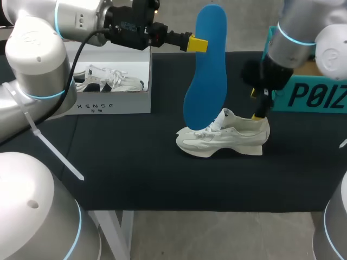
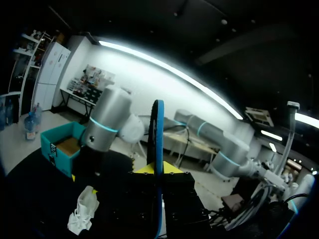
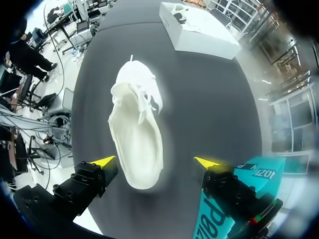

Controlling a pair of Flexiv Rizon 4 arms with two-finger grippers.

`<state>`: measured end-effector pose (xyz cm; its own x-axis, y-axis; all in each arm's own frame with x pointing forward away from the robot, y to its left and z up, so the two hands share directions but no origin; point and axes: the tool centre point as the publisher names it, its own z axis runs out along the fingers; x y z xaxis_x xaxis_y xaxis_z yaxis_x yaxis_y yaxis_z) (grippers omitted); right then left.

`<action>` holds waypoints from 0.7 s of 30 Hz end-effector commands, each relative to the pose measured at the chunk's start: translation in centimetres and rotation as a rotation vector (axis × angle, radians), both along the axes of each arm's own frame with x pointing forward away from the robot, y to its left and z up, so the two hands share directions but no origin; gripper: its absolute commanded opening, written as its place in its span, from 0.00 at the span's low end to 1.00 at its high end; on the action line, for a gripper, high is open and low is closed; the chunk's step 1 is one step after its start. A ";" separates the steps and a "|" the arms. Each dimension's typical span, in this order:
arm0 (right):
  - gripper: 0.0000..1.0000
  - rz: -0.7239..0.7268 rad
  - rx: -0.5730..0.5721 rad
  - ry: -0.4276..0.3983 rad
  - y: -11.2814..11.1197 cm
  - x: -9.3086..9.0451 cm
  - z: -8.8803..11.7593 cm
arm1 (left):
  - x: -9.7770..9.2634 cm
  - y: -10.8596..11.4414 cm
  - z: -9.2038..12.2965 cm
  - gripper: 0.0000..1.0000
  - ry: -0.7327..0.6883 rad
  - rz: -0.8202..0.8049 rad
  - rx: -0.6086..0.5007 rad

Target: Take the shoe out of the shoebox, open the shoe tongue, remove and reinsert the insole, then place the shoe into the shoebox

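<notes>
A white shoe [image 1: 222,138] stands upright on the black table [image 1: 135,162], its opening facing up [image 3: 137,134]. My left gripper [image 1: 198,43] is shut on a blue insole [image 1: 206,70], which hangs upright with its lower end in the air, well above the shoe. The left wrist view has the insole [image 2: 157,144] edge-on between the yellow tips of the left gripper [image 2: 157,168], with the shoe [image 2: 84,209] below. My right gripper [image 1: 257,104] hovers open over the heel; in its own view the right gripper [image 3: 154,162] straddles the heel without gripping it.
A white shoebox [image 1: 114,100] holding another white shoe [image 1: 108,78] stands at the back left, also seen as the white shoebox [image 3: 197,30] beyond the shoe. A teal box [image 1: 314,95] sits at the back right, close behind my right arm.
</notes>
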<state>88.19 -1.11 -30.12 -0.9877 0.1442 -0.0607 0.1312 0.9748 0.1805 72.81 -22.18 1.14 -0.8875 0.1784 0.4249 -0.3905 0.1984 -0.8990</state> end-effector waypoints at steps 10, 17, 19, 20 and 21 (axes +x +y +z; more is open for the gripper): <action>1.00 -0.019 -0.024 0.007 -0.1 0.9 -3.0 | 0.0 0.0 0.0 0.00 0.000 -0.001 0.001; 1.00 -0.028 -0.034 0.022 0.2 1.4 -4.8 | 0.0 0.0 0.0 0.00 0.000 -0.001 0.001; 1.00 -0.028 -0.034 0.025 0.2 1.5 -5.2 | 0.0 0.0 0.0 0.00 0.000 -0.001 0.001; 1.00 -0.027 -0.035 0.027 0.3 1.5 -5.4 | 0.0 0.0 0.0 0.00 0.000 -0.001 0.001; 1.00 -0.027 -0.035 0.028 0.3 1.6 -5.5 | 0.0 0.0 0.0 0.00 0.000 -0.001 0.001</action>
